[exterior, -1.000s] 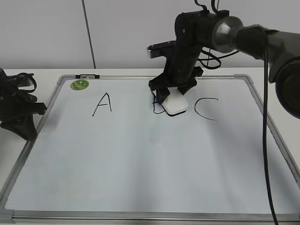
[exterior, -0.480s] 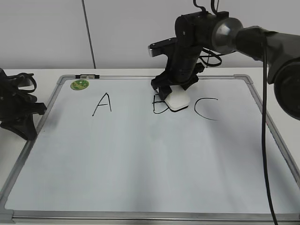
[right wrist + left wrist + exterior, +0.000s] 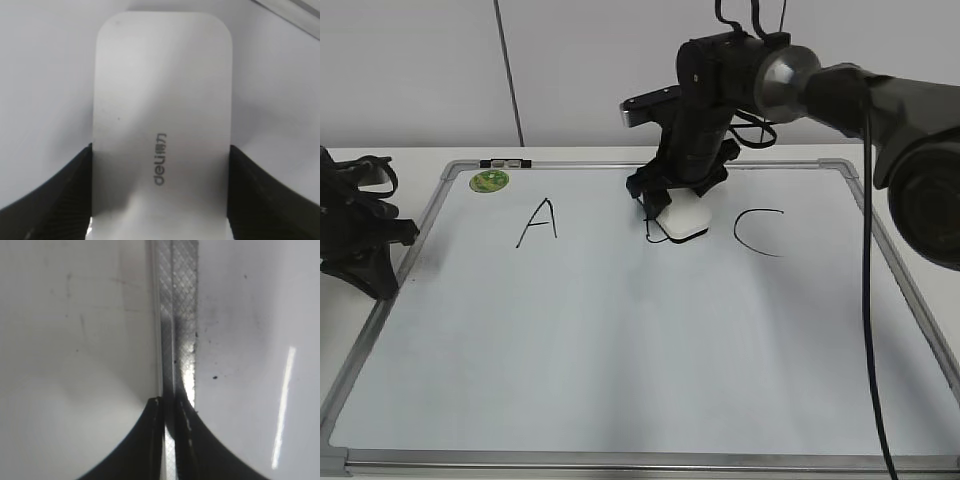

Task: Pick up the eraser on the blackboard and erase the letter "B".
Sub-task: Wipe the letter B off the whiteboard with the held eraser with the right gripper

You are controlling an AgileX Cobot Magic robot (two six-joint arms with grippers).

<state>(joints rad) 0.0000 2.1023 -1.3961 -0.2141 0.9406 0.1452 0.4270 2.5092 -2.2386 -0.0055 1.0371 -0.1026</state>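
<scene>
The right claw [image 3: 672, 203] grips the eraser [image 3: 682, 220] flat on the blackboard [image 3: 620, 330], covering the letter "B" [image 3: 654, 226]. Best press evenly and sweep leftward over what remains. The left claw [image 3: 169, 440] looks shut.

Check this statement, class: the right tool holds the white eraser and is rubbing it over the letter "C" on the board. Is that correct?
Not quite. In the exterior view, the right tool holds the eraser over the letter "B", between the "A" and the "C", which is untouched. The rest stands.
</scene>
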